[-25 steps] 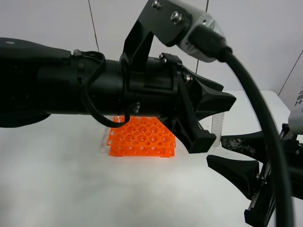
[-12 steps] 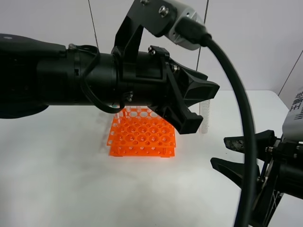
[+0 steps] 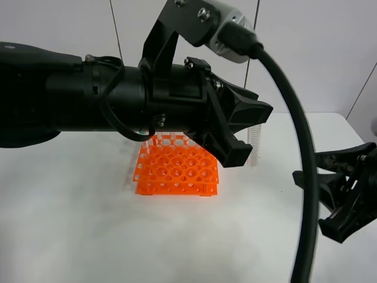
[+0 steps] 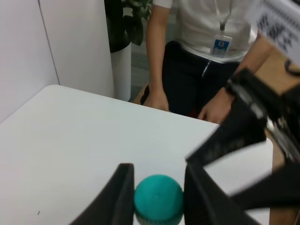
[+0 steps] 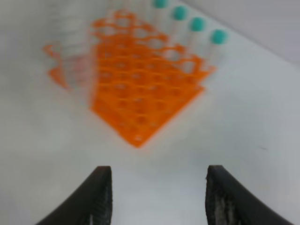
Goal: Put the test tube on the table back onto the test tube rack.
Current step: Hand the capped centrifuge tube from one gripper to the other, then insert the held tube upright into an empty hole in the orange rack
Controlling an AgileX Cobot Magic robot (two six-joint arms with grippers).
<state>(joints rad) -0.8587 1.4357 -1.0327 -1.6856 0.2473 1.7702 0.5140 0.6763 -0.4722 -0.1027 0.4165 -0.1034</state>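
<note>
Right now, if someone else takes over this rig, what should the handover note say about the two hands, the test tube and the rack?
Left hand: shut on the test tube at its teal cap. In the high view the tube hangs upright just right of the test tube rack, not in a hole.
Right hand: open, empty, off to the right over the table, facing the rack.
Other capped tubes stand along one edge of the rack.
Done: tube gripped and upright.
Left: carry it over a free hole, lower it in, release.
</note>
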